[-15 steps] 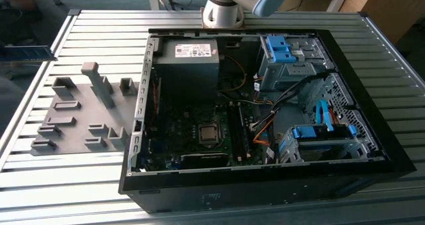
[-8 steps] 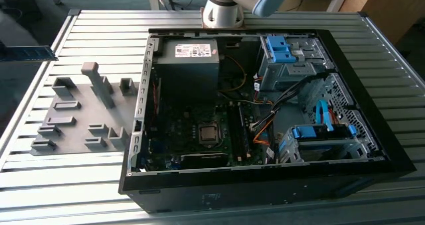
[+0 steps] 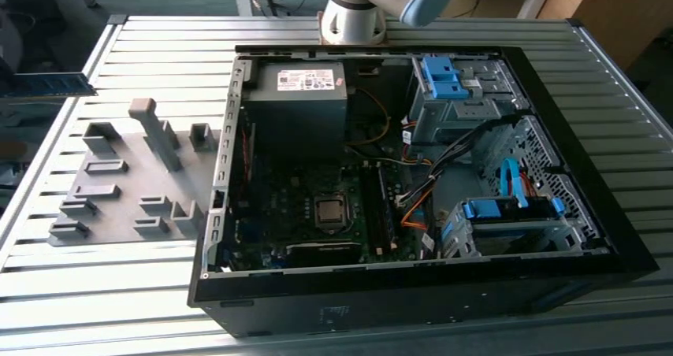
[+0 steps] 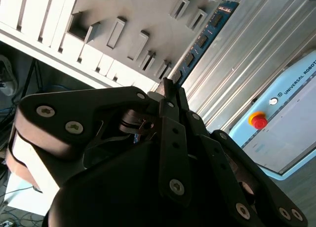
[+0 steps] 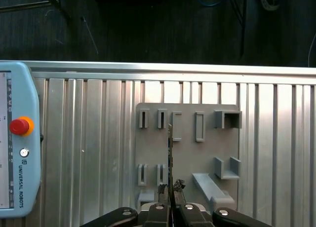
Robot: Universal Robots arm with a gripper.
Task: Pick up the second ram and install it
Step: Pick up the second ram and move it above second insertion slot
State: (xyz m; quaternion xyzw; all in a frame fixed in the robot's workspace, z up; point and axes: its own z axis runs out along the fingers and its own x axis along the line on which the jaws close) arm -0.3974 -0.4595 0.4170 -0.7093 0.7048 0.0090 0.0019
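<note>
The second ram (image 5: 170, 153) was clamped by one end between the fingers of the gripper (image 5: 170, 188), which were closed tight on it. Its free end pointed away from the wrist, in the air over the grey holder tray (image 5: 187, 148). The arm base (image 3: 352, 17) stood behind the open computer case (image 3: 421, 293). A pale blue teach pendant (image 5: 17, 138) lay on the slatted table (image 5: 89, 138). It carried some print, and the stick had a small pale mark (image 4: 224, 9).
</note>
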